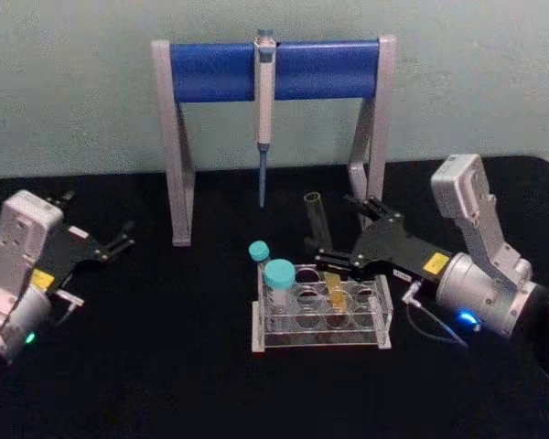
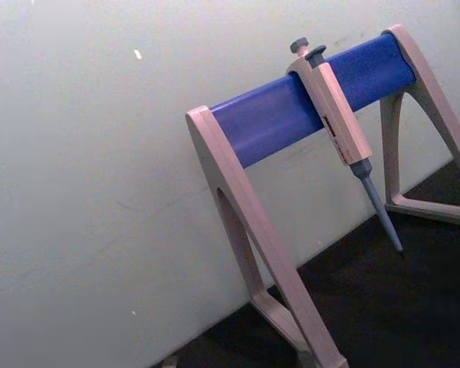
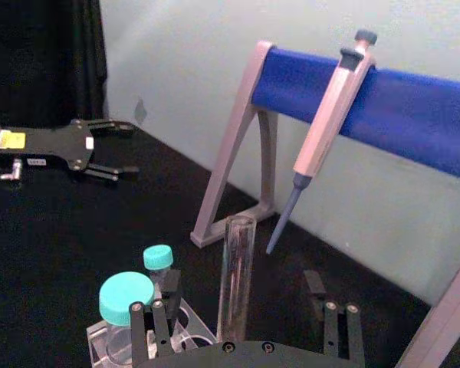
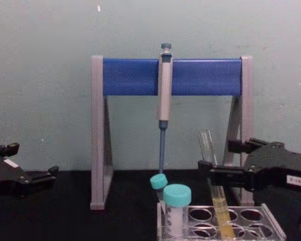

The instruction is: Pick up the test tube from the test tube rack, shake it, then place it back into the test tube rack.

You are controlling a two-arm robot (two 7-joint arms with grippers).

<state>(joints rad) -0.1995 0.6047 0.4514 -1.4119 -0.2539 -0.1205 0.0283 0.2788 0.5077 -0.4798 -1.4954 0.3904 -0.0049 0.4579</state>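
Note:
The test tube (image 1: pixel 318 229) stands tilted in a hole of the clear test tube rack (image 1: pixel 320 342), yellow liquid (image 4: pixel 222 213) in its lower part. My right gripper (image 1: pixel 329 222) is open around the tube's upper half, one finger on each side, with gaps visible in the right wrist view, where the tube (image 3: pixel 236 276) rises between the fingers (image 3: pixel 157 326). From the chest view the right gripper (image 4: pixel 216 156) comes in from the right at the tube's mid-height, above the rack (image 4: pixel 273 228). My left gripper (image 1: pixel 119 240) rests open at the far left of the table, away from the rack.
Two teal-capped tubes (image 1: pixel 278 274) stand in the rack's left end. Behind the rack is a grey-and-blue stand (image 1: pixel 210 71) with a pipette (image 1: pixel 263 119) hanging from its bar, tip pointing down behind the teal-capped tubes. The table is black.

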